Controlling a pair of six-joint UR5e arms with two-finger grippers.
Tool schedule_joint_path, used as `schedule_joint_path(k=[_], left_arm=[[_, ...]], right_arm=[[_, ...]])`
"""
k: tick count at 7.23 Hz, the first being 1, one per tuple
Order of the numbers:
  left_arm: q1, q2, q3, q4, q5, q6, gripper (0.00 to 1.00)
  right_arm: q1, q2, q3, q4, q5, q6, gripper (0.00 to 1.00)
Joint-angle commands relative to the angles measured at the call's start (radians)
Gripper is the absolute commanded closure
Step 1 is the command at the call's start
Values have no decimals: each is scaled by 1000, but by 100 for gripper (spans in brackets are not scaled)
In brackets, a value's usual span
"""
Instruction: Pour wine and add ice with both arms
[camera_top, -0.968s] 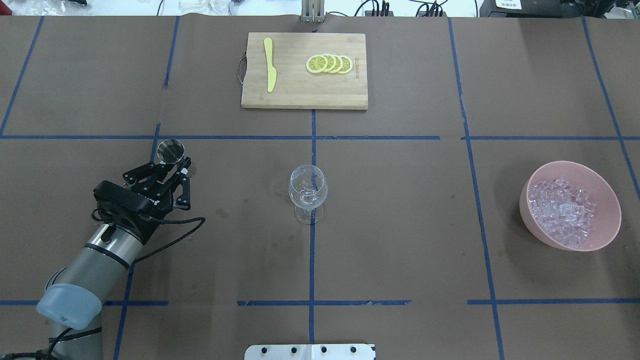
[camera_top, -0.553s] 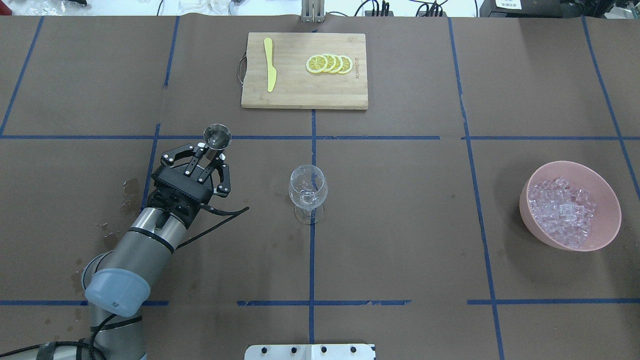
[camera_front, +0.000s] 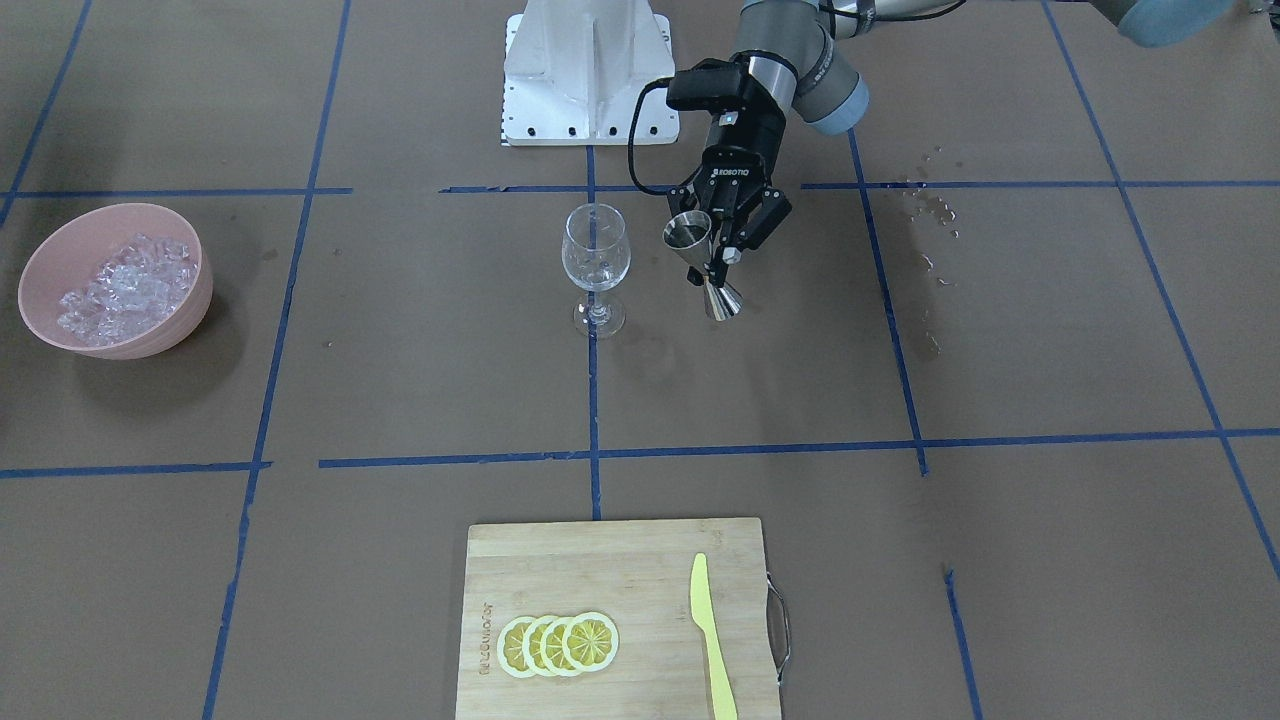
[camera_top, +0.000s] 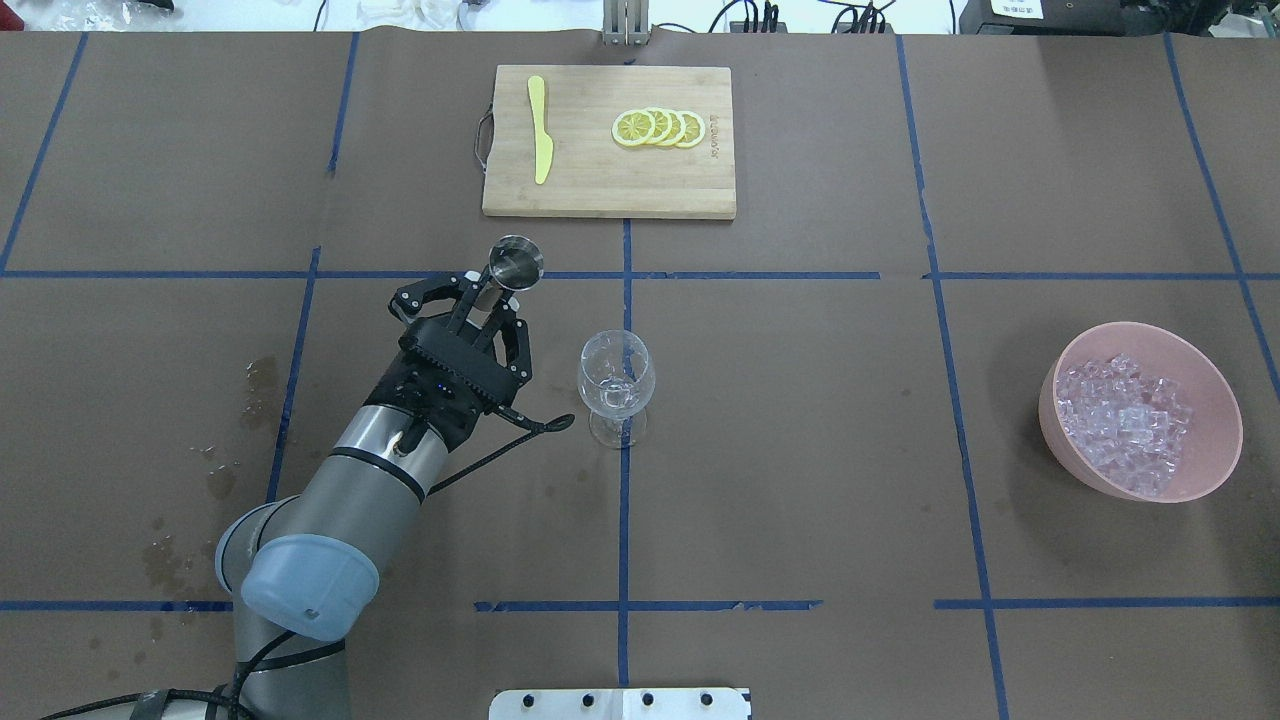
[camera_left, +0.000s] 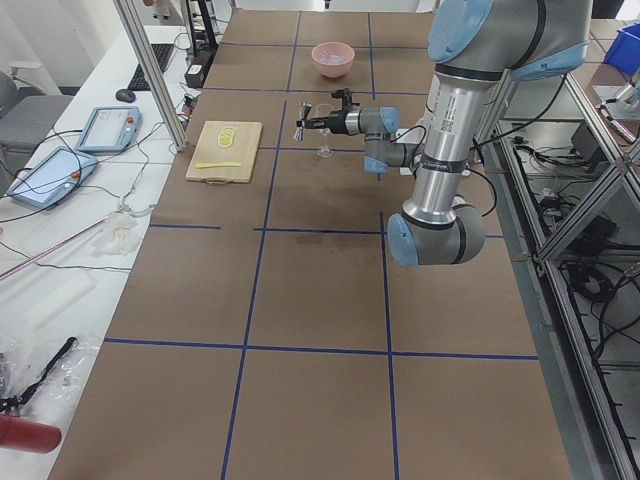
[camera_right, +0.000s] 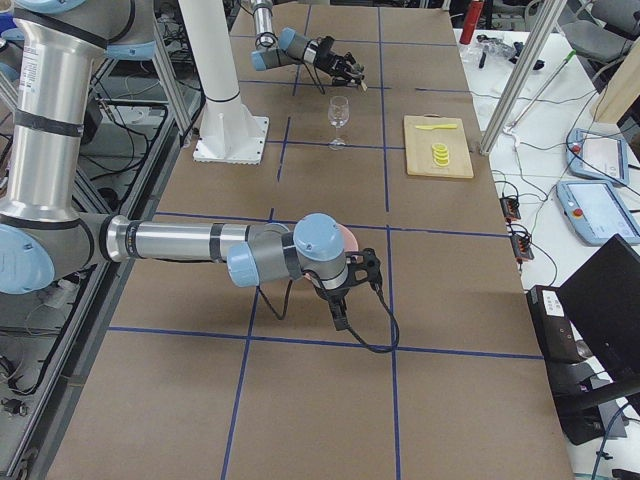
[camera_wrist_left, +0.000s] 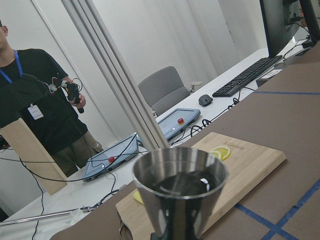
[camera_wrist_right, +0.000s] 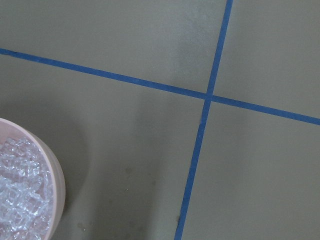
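My left gripper (camera_top: 497, 292) is shut on the waist of a steel jigger (camera_top: 515, 262), held upright above the table. The jigger (camera_front: 688, 235) hangs just beside the empty stemmed glass (camera_front: 596, 255), on my left of it, a little apart. The left wrist view shows dark reflections (camera_wrist_left: 182, 183) inside the jigger's cup (camera_wrist_left: 180, 200). Ice (camera_top: 1125, 420) fills a pink bowl (camera_top: 1060, 375) at the far right of the table. My right gripper (camera_right: 340, 312) shows only in the exterior right view, up above the table near the bowl; it is open.
A wooden cutting board (camera_top: 600, 185) at the back centre carries lemon slices (camera_top: 660, 128) and a yellow knife (camera_top: 541, 130). Wet splashes (camera_top: 262, 378) mark the brown paper on the left. A white pedestal (camera_front: 590, 70) stands at my base. A person (camera_wrist_left: 35, 110) stands beyond the table's far side.
My left arm has swung right with the jigger in its grip, from the wet patch on the left to just beside the stemmed glass. Glass, bowl and board stay put.
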Motion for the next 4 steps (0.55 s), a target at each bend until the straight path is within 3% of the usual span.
schedule_joint_path(k=[1, 4], left_arm=[[31, -14, 11, 6, 2, 14, 100], [45, -37, 1, 66, 4, 118, 100]], right_arm=[[0, -2, -4, 0, -1, 0, 0], [0, -2, -4, 0, -1, 0, 0]])
